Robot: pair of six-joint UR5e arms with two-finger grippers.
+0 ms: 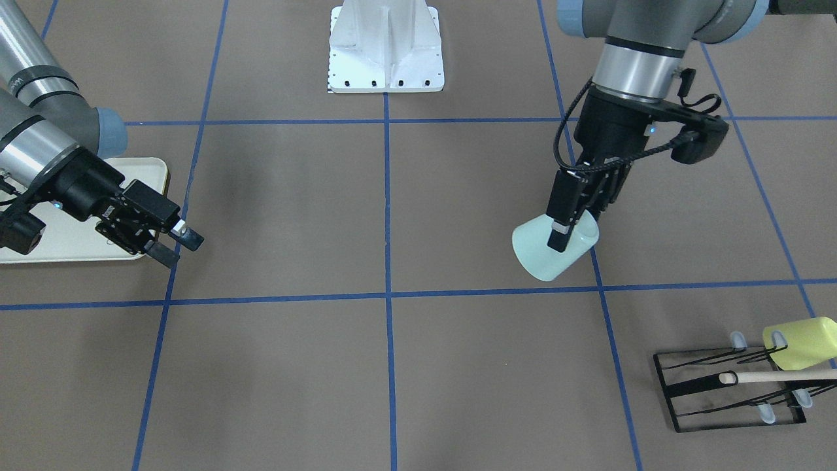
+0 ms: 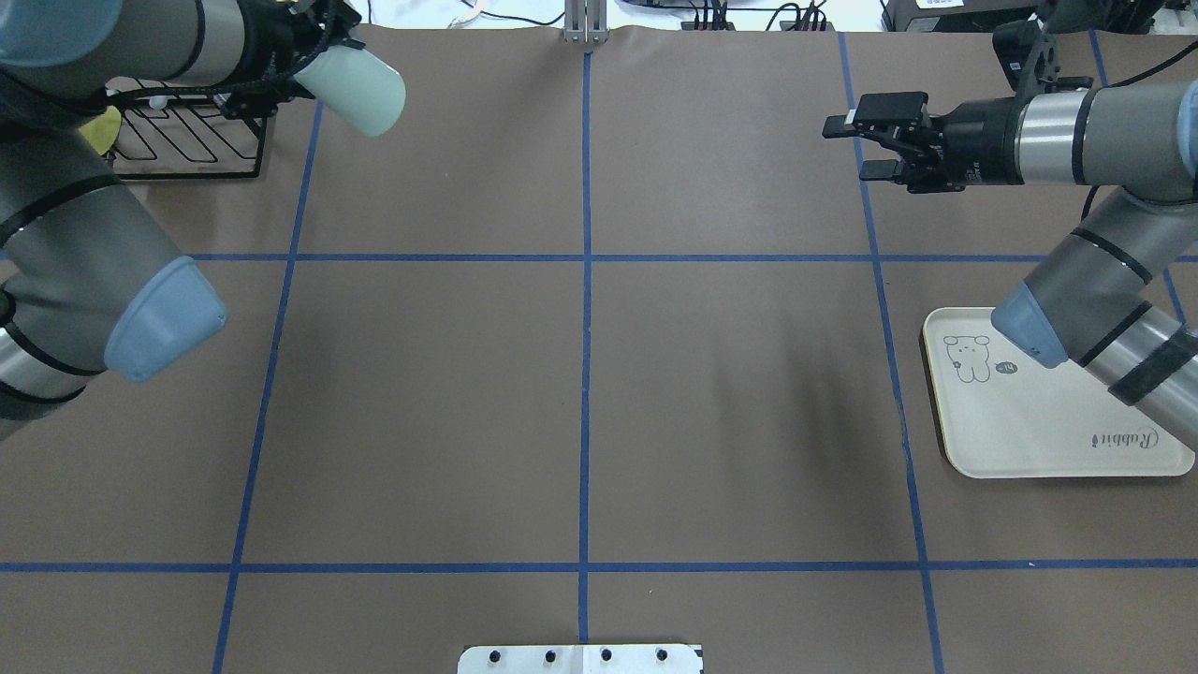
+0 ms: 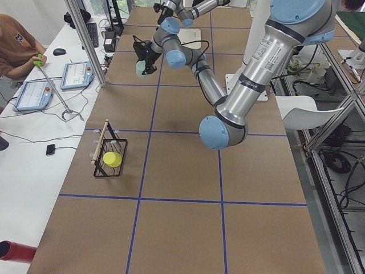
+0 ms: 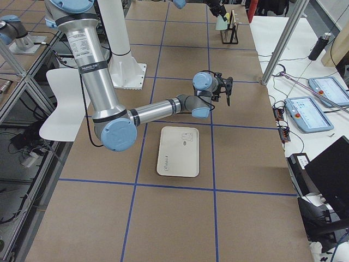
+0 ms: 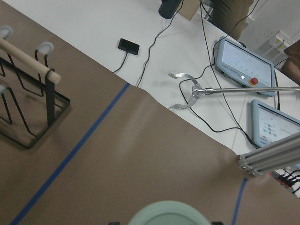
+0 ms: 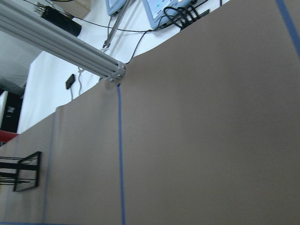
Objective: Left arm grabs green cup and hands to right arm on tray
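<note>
- The small pale mint-green plastic tumbler [image 1: 533, 252] is right of centre in the front-facing view. It is carried tilted on its side with its open mouth pointing away from the wrist, and it appears to be lifted off the brown paper-covered tabletop [image 2: 730, 374].
- The silver-grey left arm [image 1: 637, 65] has its jaws clenched on the tumbler's base end. One finger lies along the outer wall; the other is hidden.
- Handling judgement: the tumbler is light, stiff, smooth-walled and tapered, so a grip is liable to slip toward the narrow base.
- The receiving hold is best taken across the free mouth half of the wall, away from the holding jaws and with moderate force.
- The silver-grey right arm [image 2: 1076, 140], at upper right of the overhead view, has its jaws released and holding nothing, well apart from the tumbler.
- The cream rectangular tray [image 2: 1029, 431] with a bunny drawing lies at middle right of that view, partly under the right arm.
- A black wire rack [image 1: 696, 386] carrying a yellow-green cup [image 1: 801, 343] stands at lower right of the front-facing view.
</note>
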